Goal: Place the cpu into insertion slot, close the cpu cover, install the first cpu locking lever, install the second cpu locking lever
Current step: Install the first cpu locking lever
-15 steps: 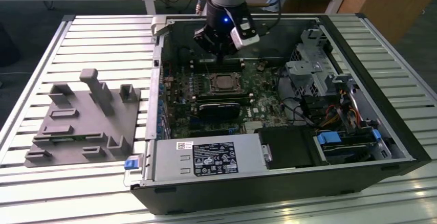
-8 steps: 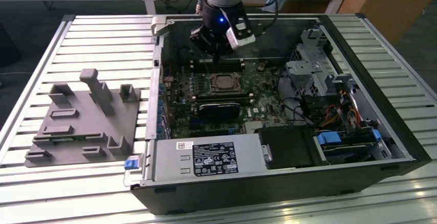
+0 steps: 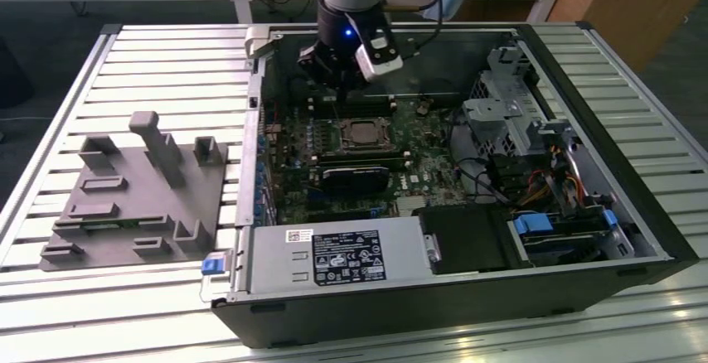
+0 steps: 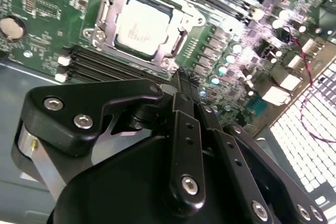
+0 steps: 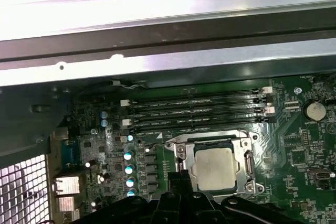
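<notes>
Scene: open computer case (image 3: 575, 89) lying on a slatted metal table (image 3: 166, 56), with one robot arm reaching in from the far side.
Exterior view's left: a grey moulded parts holder (image 3: 133, 189) sits on the table, well apart from the case and the arm.
Tool: the gripper (image 3: 334, 91) hangs inside the case toward its far end, above the far bank of long black memory slots (image 3: 370, 102). In the second wrist view its fingers (image 4: 185, 129) are drawn together tip to tip with nothing between them.
Chip: the cpu (image 3: 360, 134) lies flat in the insertion slot (image 3: 341, 131) in the middle of the green board (image 3: 432, 156), dull silver top up.
Cover: the cpu cover (image 4: 181, 38) lies down around the chip's edges, the metal top showing through its cut-out. It looks closed.
Levers: thin wire arms run beside the socket. Whether either is latched cannot be told.
Key relation: from the fingertips, the cpu lies toward the near side, a little to the exterior view's right, and lower. It is near the tips but not touching them. The chip is square, with no long axis, and its edges run parallel to the memory slots.
Exterior view's right: a silver drive cage (image 3: 515, 106) and a bundle of cables (image 3: 553, 185) lie well apart from the gripper.
Stage: chip seated and cover apparently down, with the gripper nearest the socket's far edge.
</notes>
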